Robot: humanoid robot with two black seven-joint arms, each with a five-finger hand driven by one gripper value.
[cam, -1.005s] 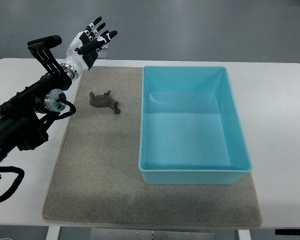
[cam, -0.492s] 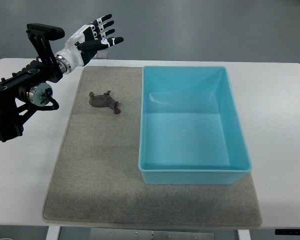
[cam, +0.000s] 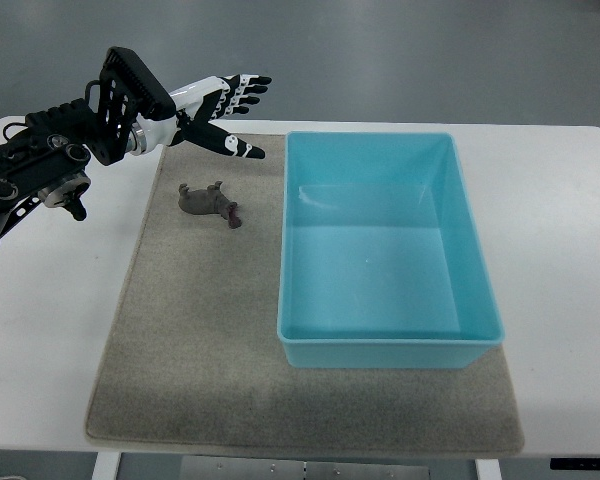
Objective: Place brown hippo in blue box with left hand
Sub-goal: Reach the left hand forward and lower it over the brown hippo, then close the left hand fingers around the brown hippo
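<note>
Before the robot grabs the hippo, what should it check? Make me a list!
1. Left hand holds nothing, fingers spread: ok.
2. Hippo is on the mat, nothing covering it: ok.
3. Hand is right over the hippo: not ok, it sits off toward the table's far edge.
4. Box is open and has nothing in it: ok.
5. Nothing lies between hippo and box: ok.
6. Height of the hand above the mat: cannot tell.
</note>
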